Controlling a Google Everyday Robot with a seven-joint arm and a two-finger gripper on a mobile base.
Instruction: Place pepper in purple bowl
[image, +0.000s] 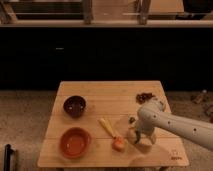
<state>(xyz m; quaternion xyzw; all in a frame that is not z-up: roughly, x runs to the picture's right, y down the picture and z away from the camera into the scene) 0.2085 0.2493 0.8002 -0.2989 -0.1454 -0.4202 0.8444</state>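
Wooden table is seen in front of dark cabinets. Orange-red bowl is set at front-left. Pale yellow stick veg is laid diagonally near centre, w/ small orange veg at its near end, just left of gripper. Brownish clump is seen rear-right.

Dark purple bowl, orange-red bowl, pale-yellow stick, orange veg, light wood-grain table; off-white gripper low over its right-front.
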